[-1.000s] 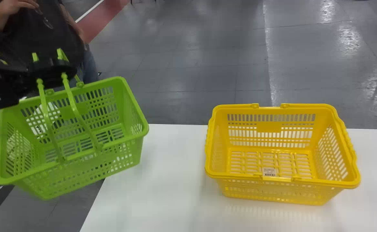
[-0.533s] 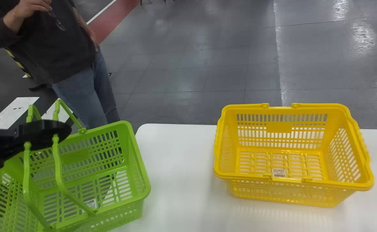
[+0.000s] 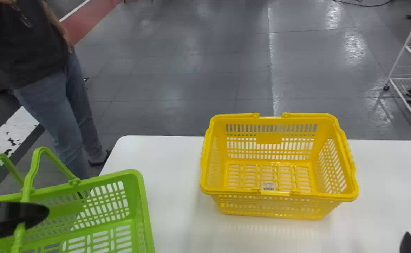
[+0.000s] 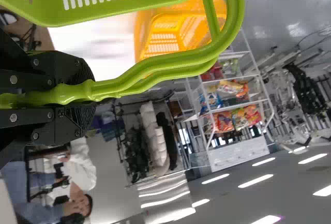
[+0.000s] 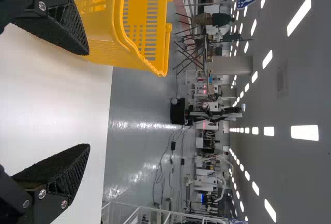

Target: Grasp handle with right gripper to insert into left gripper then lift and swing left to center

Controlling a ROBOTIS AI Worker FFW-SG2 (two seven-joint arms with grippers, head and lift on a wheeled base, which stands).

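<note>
At the head view's lower left, my left gripper (image 3: 15, 218) holds the green basket (image 3: 137, 196) by its handles, low beside the table's left end. In the left wrist view the green handles (image 4: 170, 64) run between the closed fingers of my left gripper (image 4: 67, 95). The yellow basket (image 3: 346, 175) stands upright on the table. My right gripper (image 3: 409, 244) is at the lower right corner of the head view; in the right wrist view the right gripper (image 5: 85, 100) stands open near the yellow basket (image 5: 111, 48), nothing between its fingers.
The white table (image 3: 170, 182) lies under the yellow basket, with bare surface on both sides of it. A person's legs are beyond the green basket at left. A white wire rack (image 3: 398, 66) stands on the floor at back right.
The left gripper and green basket have come down and toward the lower left of the head view. The yellow basket first shifted right in view, then left, along with the background.
</note>
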